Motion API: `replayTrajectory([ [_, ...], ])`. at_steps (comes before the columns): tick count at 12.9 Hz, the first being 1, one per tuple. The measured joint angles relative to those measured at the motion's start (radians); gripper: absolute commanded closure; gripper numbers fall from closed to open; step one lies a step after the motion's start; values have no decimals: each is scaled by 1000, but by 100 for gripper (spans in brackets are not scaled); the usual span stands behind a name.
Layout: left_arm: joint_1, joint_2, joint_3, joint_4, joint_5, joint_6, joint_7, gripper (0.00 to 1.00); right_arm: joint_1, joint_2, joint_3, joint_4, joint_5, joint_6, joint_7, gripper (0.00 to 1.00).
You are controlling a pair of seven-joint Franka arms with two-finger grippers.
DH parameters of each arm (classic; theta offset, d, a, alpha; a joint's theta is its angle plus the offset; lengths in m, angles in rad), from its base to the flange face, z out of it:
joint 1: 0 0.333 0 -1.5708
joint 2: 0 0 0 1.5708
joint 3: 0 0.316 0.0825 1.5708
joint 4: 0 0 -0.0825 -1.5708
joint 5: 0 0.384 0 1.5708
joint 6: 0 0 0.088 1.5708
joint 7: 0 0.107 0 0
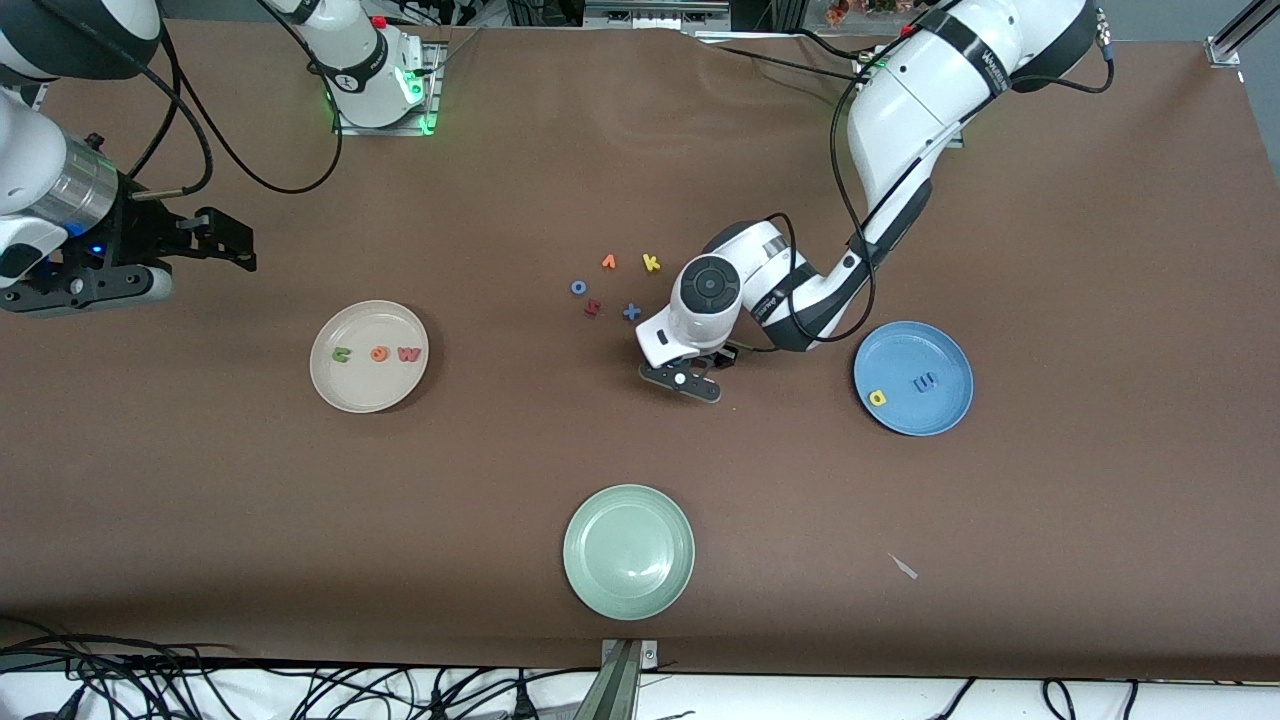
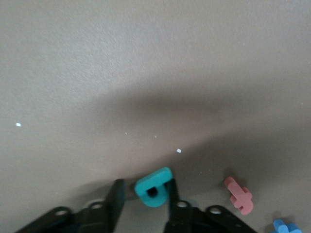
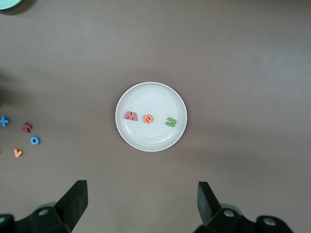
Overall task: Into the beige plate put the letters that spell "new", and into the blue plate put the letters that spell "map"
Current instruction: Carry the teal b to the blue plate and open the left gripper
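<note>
My left gripper (image 1: 683, 384) is low over the table's middle, between the spare letters and the blue plate (image 1: 940, 350). In the left wrist view its fingers stand narrowly open (image 2: 146, 191) around the teal p (image 2: 158, 178); one finger touches the letter and a thin gap shows at the other. The front view hides the p under the hand. The yellow a (image 1: 878, 397) and blue m (image 1: 925, 381) lie in the blue plate. The beige plate (image 1: 335, 390) holds the green n (image 1: 342, 354), orange e (image 1: 380, 353) and red-pink w (image 1: 409, 353). My right gripper (image 3: 141, 201) waits open high above the table behind the beige plate.
Spare letters lie beside the left hand: orange v (image 1: 608, 262), yellow k (image 1: 651, 263), blue o (image 1: 578, 287), red f (image 1: 592, 309), blue x (image 1: 631, 312). A pale green plate (image 1: 628, 550) sits near the front edge. A small scrap (image 1: 904, 567) lies toward the left arm's end.
</note>
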State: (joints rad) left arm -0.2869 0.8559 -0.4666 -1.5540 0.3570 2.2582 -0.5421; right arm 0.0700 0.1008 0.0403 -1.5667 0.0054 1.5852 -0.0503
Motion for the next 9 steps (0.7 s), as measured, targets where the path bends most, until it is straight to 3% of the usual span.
replayTrajectory([
  [2,0,0,1,3,0,0,0,94,5,2,0,0,0,0,1,0],
  [6,28,-9,4,22,0,-16,1,98,3,7,-3,7,0,0,1,0],
  [9,94,-86,1,45,0,-142,34,98,3,8,-3,13,0,1,3,0],
])
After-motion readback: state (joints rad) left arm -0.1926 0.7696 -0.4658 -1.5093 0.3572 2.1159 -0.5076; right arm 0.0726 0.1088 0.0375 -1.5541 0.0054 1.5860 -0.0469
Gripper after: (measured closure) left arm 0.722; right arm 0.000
